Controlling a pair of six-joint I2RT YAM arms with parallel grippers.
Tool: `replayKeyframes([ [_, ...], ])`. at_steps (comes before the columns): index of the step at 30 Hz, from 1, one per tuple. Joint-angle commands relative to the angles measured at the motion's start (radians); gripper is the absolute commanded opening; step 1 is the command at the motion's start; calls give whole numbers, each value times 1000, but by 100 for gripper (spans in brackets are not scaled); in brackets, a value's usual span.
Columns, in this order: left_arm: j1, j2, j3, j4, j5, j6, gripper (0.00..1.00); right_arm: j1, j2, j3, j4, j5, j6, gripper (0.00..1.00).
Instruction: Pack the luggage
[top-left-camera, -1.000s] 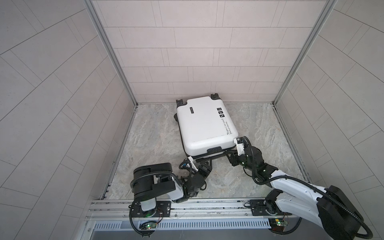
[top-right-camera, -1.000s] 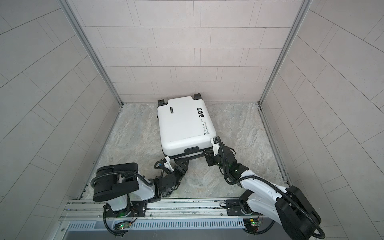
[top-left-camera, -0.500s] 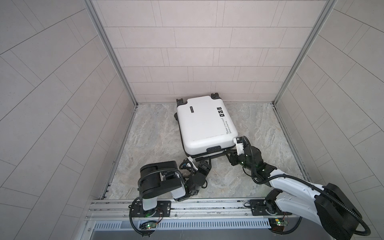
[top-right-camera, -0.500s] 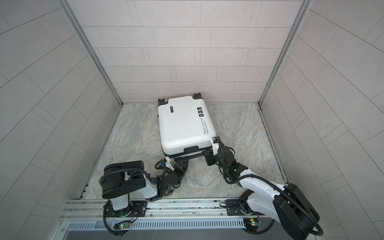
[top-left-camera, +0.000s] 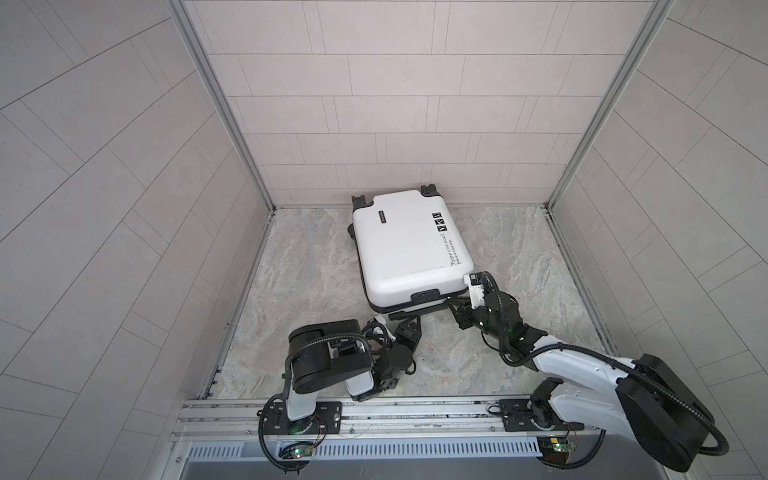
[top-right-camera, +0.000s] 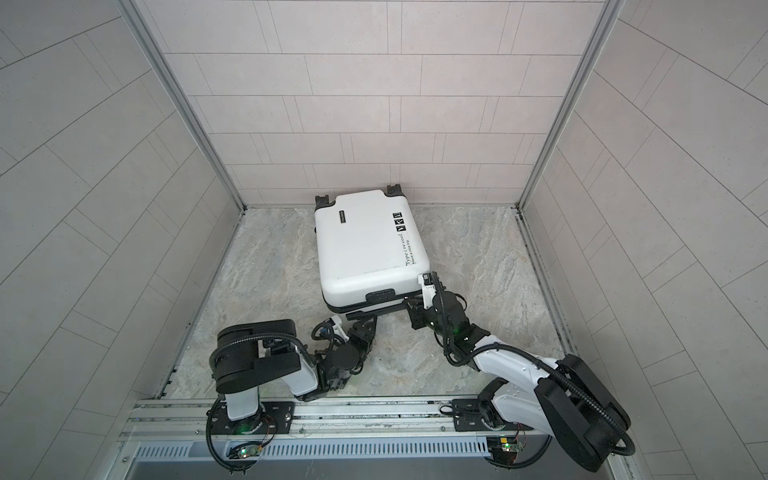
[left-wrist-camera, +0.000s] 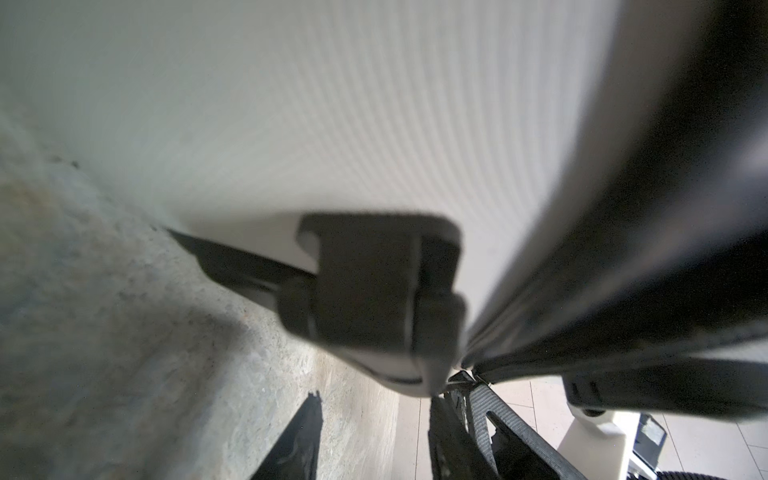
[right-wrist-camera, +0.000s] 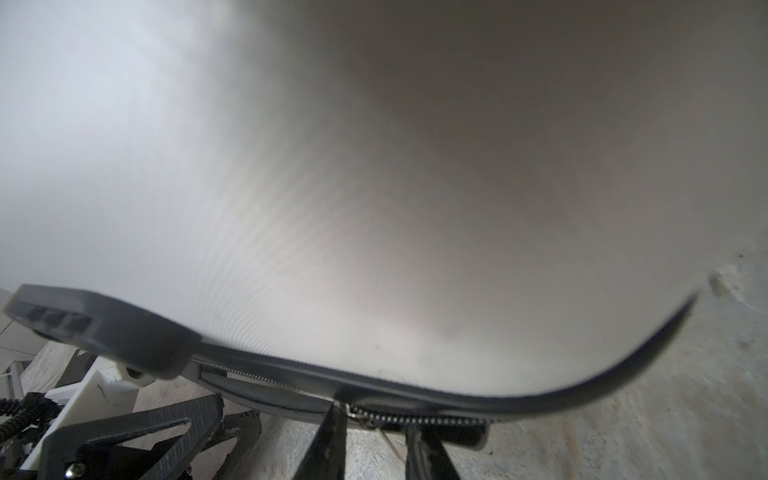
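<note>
The luggage (top-left-camera: 407, 245) (top-right-camera: 370, 245) is a white hard-shell suitcase lying flat and closed on the stone floor, wheels toward the back wall. My left gripper (top-left-camera: 405, 322) (top-right-camera: 361, 318) sits low at its near edge. In the left wrist view my left gripper (left-wrist-camera: 376, 411) is open, its tips just below the white shell (left-wrist-camera: 332, 124) and a black handle piece (left-wrist-camera: 374, 282). My right gripper (top-left-camera: 453, 305) (top-right-camera: 409, 305) is at the near right corner. In the right wrist view my right gripper (right-wrist-camera: 374, 419) is open, its fingers on either side of the zipper pull (right-wrist-camera: 357, 411) on the black zipper band (right-wrist-camera: 436, 419).
Tiled walls (top-left-camera: 374, 104) close in the floor (top-left-camera: 311, 270) on three sides, and the suitcase's wheels (top-left-camera: 359, 201) nearly touch the back one. The aluminium rail (top-left-camera: 415, 415) with both arm bases runs along the front edge.
The left arm's upper links have swung to the right and its jaws have narrowed. The right jaws have narrowed slightly. The suitcase has shifted slightly toward the back wall.
</note>
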Motion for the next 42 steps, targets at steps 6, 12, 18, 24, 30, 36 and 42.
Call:
replayKeyframes([
  [6,11,17,10,-2,-16,-30,42,30,75,9,0,-14,19,21],
  [12,18,-13,14,-1,-18,3,54,33,62,2,10,28,31,21],
  [18,41,-53,26,-1,-8,26,61,33,23,-2,23,71,36,23],
  [24,72,-9,57,-2,29,-37,61,33,38,13,40,64,39,22],
  [30,80,9,69,-1,19,-74,51,33,72,20,79,58,48,20],
  [36,82,46,73,-1,22,-132,32,35,106,29,136,34,65,20],
  [42,82,52,73,-2,24,-141,23,35,120,29,184,41,80,18],
])
